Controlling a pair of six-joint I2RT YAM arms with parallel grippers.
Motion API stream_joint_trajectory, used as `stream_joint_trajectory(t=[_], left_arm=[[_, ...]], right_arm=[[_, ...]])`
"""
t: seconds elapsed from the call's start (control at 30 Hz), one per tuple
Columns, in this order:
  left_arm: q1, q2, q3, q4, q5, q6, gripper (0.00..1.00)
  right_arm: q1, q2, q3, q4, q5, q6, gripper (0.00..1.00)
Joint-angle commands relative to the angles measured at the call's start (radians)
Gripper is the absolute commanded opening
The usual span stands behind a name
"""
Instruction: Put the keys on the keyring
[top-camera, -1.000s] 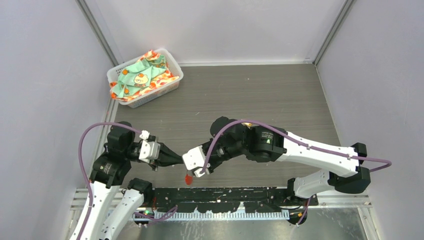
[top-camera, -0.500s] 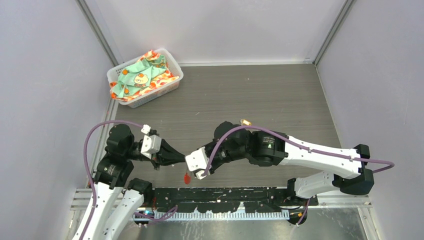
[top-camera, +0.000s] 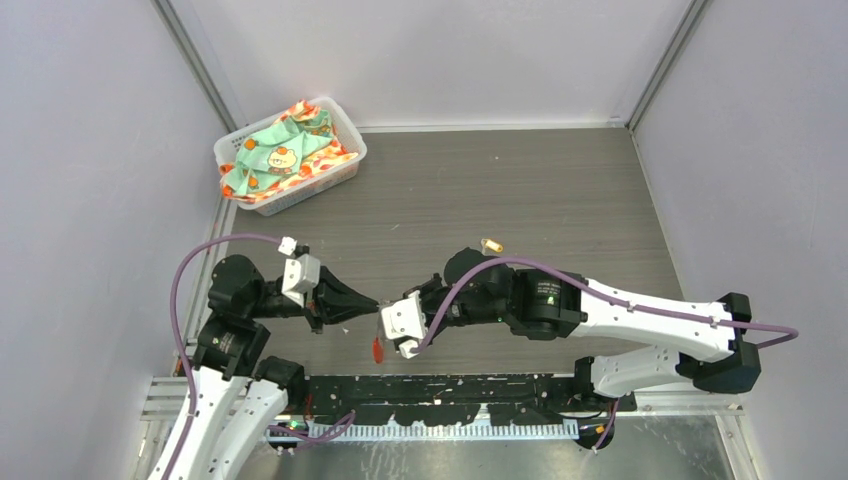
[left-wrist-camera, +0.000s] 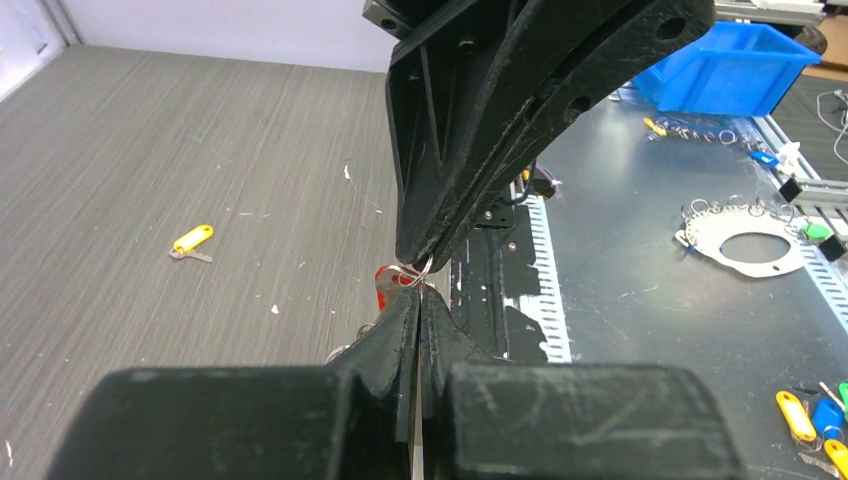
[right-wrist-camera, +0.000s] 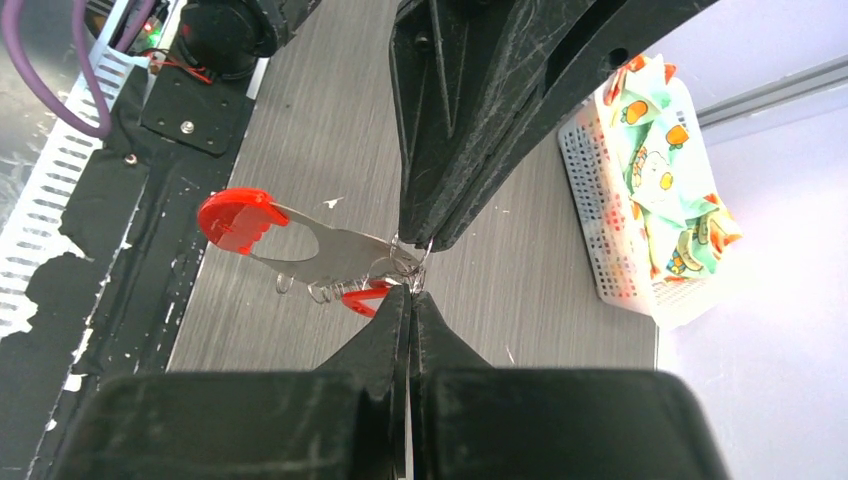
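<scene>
Red-tipped keyring (right-wrist-camera: 300, 245) pinched between left fingers (left-wrist-camera: 390, 340), right fingers (right-wrist-camera: 385, 335)

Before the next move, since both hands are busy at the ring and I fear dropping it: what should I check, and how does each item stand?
1. Left hand shut on keyring: ok.
2. Right hand shut on keyring: ok.
3. Red key hanging from keyring: ok.
4. Yellow key on keyring: not ok, it lies alone on the table.
5. Gap opened in keyring for threading: cannot tell.
</scene>
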Motion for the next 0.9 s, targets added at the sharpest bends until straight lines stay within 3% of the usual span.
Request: stream_joint_trajectory(t=[0.0,0.3,0.87], left_arm=[[0.001,-0.015,-0.015,0.156,-0.073,-0.093,0.00],[0.001,0.061,0.016,0.281,0.010,-0.139,0.00],[0.001,0.080,0.043,0.297,0.083,-0.118,0.00]], right_arm=[[0.010,-0.038,-0.019,0.055,0.022,0.011,0.01],[0.014,-0.051,-0.033,0.055,0.006,0.025,0.01],[0.016,-0.073,-0.053,0.033,0.008,0.045,0.01]])
